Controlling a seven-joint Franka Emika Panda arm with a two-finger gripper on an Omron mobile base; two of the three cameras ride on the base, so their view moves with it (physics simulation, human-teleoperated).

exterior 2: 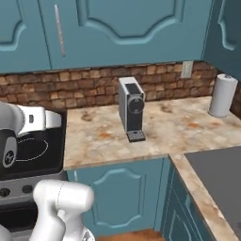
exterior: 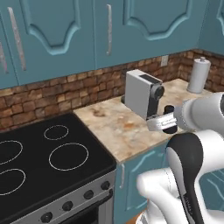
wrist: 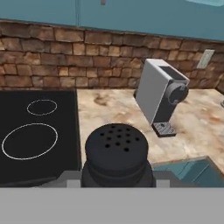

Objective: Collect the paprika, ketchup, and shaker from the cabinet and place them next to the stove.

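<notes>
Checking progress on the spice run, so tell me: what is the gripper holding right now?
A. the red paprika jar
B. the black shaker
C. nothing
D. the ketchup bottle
B: in the hand view the shaker, black with a perforated top, sits between the gripper fingers, above the counter edge beside the stove.

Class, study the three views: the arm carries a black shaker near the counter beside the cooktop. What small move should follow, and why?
Probably lower the shaker onto the counter beside the stove. The gripper is shut on it, bare counter lies just ahead, and the coffee machine stands farther right.
</notes>
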